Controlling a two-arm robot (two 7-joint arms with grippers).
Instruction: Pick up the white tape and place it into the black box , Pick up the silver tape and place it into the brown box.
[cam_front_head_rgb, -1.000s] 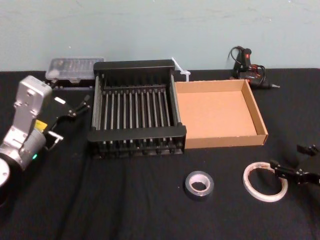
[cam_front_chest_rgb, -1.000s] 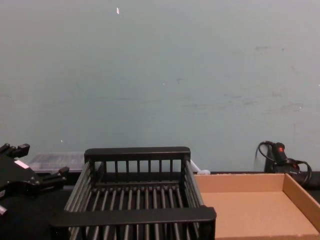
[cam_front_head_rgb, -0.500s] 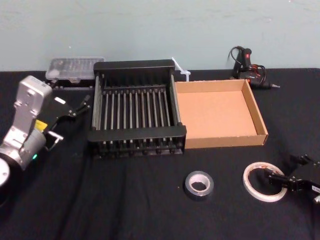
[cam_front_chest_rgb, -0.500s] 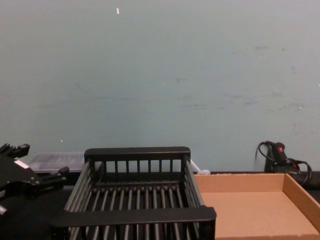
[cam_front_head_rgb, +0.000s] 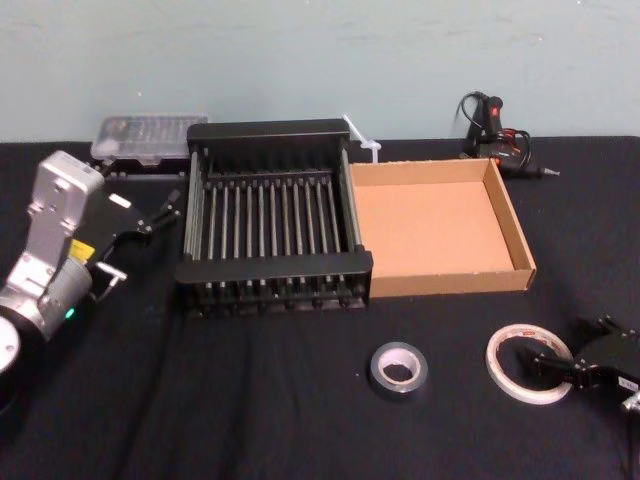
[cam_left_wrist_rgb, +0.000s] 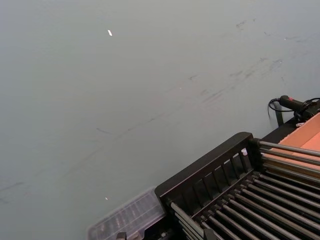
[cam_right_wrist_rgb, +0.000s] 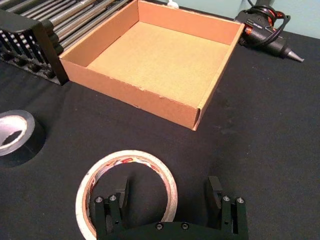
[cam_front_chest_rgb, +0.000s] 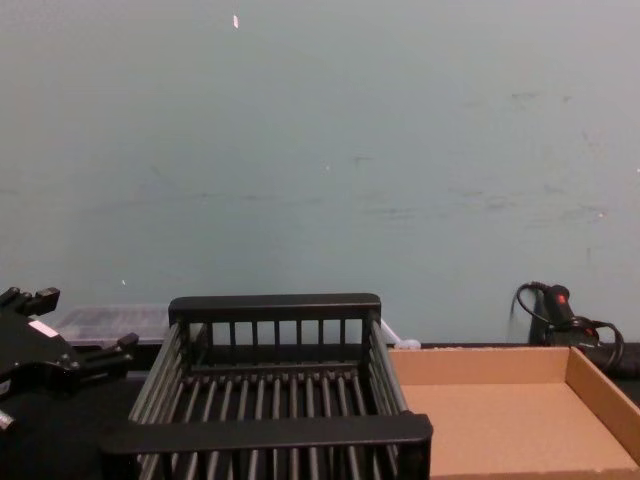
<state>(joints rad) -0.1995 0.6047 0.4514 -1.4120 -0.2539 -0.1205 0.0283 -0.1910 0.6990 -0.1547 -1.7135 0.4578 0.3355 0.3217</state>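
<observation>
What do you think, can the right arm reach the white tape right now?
Probably yes. The right gripper is right at the white tape, jaws open, one over the roll's hole and one outside its rim. Nothing lies between them.

I can read no word, brand or number anywhere here. The white tape (cam_right_wrist_rgb: 150, 161) carries red print along the inside of its ring, but the marks are too small for me to make out. A yellow tag on my left arm (cam_front_head_rgb: 55, 230) is equally unreadable.
</observation>
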